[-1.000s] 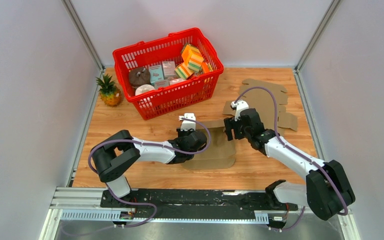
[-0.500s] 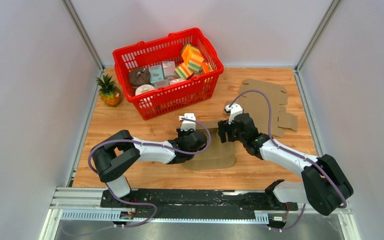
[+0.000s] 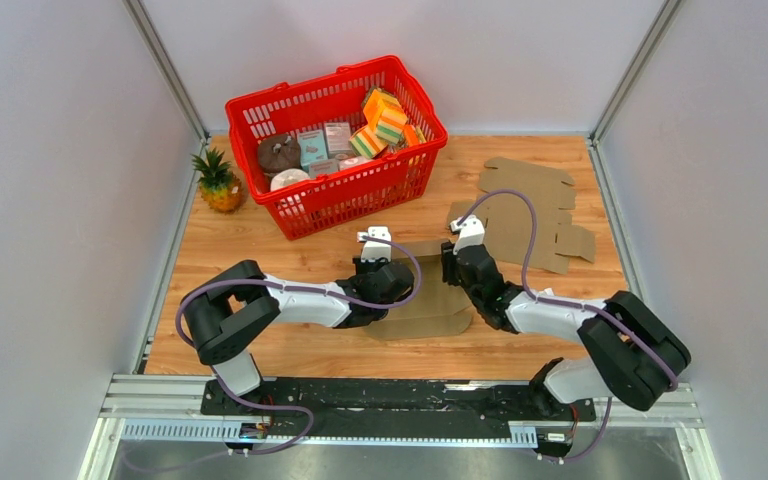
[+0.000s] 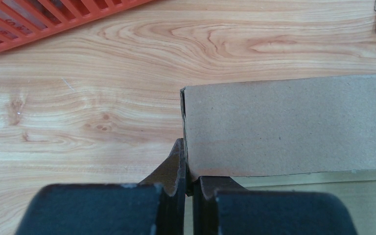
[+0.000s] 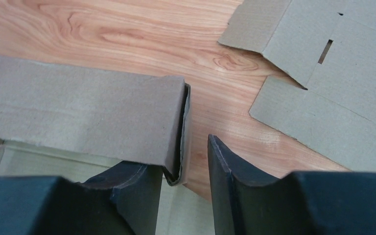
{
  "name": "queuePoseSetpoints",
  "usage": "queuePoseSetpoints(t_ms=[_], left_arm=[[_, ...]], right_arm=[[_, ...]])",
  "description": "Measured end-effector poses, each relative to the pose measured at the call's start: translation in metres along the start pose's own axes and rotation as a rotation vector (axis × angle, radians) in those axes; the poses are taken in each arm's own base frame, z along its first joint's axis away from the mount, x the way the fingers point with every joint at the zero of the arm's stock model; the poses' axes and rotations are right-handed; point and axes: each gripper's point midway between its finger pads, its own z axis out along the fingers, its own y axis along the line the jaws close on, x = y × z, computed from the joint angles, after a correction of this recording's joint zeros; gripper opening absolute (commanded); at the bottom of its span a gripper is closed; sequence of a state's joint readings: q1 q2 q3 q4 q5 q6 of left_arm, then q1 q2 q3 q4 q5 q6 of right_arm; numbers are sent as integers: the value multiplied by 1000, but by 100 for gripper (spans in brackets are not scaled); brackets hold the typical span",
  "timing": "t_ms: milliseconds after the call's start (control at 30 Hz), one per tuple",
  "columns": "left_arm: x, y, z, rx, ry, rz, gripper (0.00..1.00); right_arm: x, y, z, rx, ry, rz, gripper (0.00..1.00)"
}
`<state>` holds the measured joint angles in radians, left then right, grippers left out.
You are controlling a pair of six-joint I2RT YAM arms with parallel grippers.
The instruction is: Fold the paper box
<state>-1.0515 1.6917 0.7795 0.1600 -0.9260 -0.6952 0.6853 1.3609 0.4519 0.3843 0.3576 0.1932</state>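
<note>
The brown paper box lies partly folded on the wooden table between the arms, with a long wall raised. My left gripper is shut on the left end of that wall, and the left wrist view shows the jaws pinching the cardboard at its corner. My right gripper is open at the wall's right end. In the right wrist view its jaws straddle the doubled-over cardboard edge. One finger is behind the wall and the other is apart from it.
A second flat cardboard blank lies right of the box, close to the right gripper, and shows in the right wrist view. A red basket with several items stands at the back. A small pineapple is left of it.
My right arm has swung left and lower, bringing its open gripper onto the right end of the raised wall. The left arm and its grip have not moved.
</note>
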Motion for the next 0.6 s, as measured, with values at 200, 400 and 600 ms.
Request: queuePoseSetpoints(t_ms=[200, 400, 600], left_arm=[[0, 0, 0, 2, 1, -3, 0], [2, 7, -5, 7, -6, -13, 2], [3, 13, -6, 1, -13, -24, 0]], right_arm=[[7, 1, 11, 52, -24, 28, 24], [17, 9, 17, 139, -28, 4, 0], [17, 12, 17, 262, -69, 37, 1]])
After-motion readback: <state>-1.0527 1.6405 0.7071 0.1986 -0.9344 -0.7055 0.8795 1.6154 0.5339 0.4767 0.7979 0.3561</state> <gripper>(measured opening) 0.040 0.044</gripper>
